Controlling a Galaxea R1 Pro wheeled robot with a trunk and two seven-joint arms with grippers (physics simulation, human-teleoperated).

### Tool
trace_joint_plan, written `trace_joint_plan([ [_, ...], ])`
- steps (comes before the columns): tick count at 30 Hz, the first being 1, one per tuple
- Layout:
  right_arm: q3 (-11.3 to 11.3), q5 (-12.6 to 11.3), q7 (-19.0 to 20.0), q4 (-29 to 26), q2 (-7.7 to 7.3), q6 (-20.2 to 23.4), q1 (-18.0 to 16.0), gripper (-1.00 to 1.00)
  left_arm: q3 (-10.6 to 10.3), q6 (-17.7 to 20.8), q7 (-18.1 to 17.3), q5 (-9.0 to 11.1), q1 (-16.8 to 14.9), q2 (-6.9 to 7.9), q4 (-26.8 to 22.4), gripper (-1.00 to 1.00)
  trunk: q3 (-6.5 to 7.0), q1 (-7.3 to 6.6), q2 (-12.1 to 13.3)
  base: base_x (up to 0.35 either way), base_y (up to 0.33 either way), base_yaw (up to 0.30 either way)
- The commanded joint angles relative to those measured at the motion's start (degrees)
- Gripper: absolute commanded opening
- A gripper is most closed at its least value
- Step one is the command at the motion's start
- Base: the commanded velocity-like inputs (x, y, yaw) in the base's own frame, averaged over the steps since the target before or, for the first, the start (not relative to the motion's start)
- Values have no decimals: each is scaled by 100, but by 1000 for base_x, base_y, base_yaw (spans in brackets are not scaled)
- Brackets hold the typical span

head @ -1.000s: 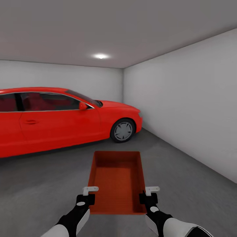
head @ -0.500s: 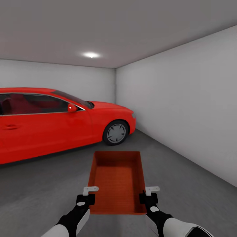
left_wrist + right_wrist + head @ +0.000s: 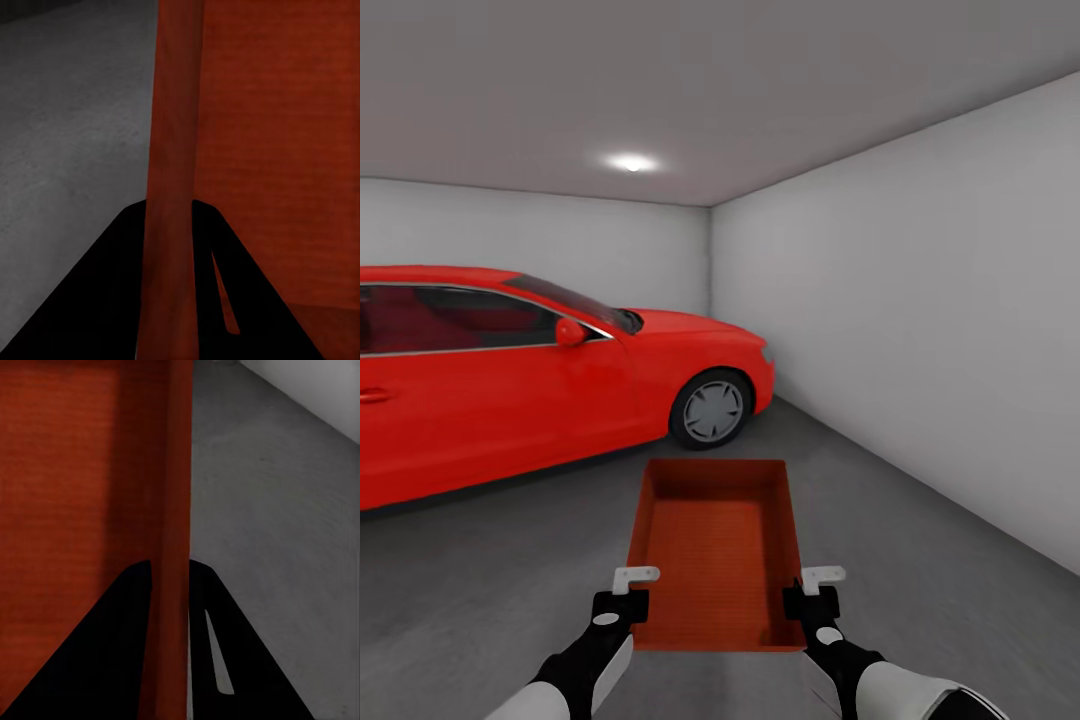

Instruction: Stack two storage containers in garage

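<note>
Carrying one bin in the garage

Head view: both arms hold the orange-red open plastic bin [image 3: 715,545] above the grey floor [image 3: 920,560], near the red car [image 3: 510,370]. Wrist views: left gripper [image 3: 171,225] and right gripper [image 3: 171,581] pinch its thin side walls — probably light and bendy, so hold both sides.

Red car [image 3: 540,370], ceiling light [image 3: 631,162]

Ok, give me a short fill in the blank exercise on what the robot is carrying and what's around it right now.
1. The left claw and right claw each grip a side wall of one orange-red ____.
2. The storage container holds ____ inside.
3. The car parked ahead on the left is coloured ____.
4. The floor under the robot is dark ____.

Missing words: container; nothing; red; grey
</note>
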Motion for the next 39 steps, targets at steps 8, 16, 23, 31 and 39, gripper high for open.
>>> trace_joint_plan([
  [8,-333,-168,-26,69,0,-41,-6,-100,17,15,47,-11,-7,7,-30,-100,-8,4,-6,321,0,-206],
  [16,-333,-170,-26,69,0,-41,-6,-100,17,15,47,-11,-7,7,-29,-100,-8,4,-6,321,12,-283],
  [23,-333,-173,-26,69,0,-41,-6,-100,17,15,47,-11,-7,7,-29,-100,-8,4,-6,321,94,-286],
  [31,-333,-175,-26,69,0,-41,-6,-100,17,15,40,-11,-7,7,-29,-100,-8,4,-6,320,162,-286],
  [39,-333,-175,-26,69,0,-41,-6,-100,17,16,38,-11,-7,7,-29,-100,-8,4,-6,316,182,-286],
])
